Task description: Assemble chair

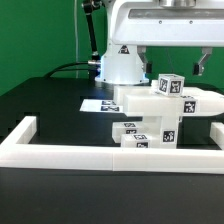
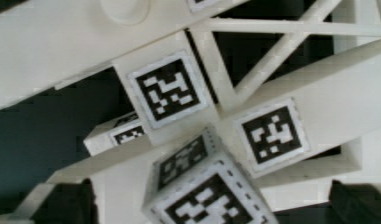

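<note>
On a black table (image 1: 50,115), in the exterior view, we see the chair (image 1: 155,108) as a cluster of small white blocky pieces, each bearing black-and-white square tag markers. Some pieces are stacked and one bar reaches toward the exterior view's right; we cannot tell which of them are already joined. The cluster sits just behind the front rail of a long white border frame (image 1: 80,152). We judge that the frame is there to keep the parts penned in and to give them something to brace against. A flat marker board (image 1: 98,103) lies on the table behind the chair, toward the exterior view's left, near the arm's white base (image 1: 120,65).

The gripper (image 1: 172,62) hangs directly above the chair with its two dark fingers spread wide and nothing between them. This wide stance suggests to us that it is lined up to straddle the topmost tagged block, not to carry anything.

From the wrist view, looking straight down, the chair fills the picture. White bars cross at angles, and several tag markers (image 2: 166,88) face the camera, probably so that each piece can be tracked. The fingers themselves show at the bottom left and bottom right of this view.
</note>
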`<state>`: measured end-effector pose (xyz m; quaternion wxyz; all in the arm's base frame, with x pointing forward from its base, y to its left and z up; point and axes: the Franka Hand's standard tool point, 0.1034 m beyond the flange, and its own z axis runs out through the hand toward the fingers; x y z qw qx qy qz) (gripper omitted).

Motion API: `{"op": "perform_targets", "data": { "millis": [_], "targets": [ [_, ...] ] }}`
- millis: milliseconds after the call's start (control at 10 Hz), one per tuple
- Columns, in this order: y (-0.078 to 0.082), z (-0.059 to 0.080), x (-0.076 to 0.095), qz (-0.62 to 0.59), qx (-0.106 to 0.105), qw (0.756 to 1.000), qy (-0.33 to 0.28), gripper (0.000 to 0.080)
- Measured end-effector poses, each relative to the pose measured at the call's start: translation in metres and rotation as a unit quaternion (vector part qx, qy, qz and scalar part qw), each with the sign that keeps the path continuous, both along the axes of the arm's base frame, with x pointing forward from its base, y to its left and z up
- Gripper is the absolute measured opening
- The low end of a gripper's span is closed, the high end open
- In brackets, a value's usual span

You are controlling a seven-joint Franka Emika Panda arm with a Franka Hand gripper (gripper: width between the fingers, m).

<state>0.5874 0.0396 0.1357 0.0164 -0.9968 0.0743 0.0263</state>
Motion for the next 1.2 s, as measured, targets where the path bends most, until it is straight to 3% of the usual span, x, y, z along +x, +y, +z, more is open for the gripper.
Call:
{"op": "perform_targets", "data": {
  "millis": [1200],
  "targets": [
    [-0.0098, -0.0046, -0.0001, 0.163, 0.0, 0.987, -0.006, 0.0649]
  ]
}}
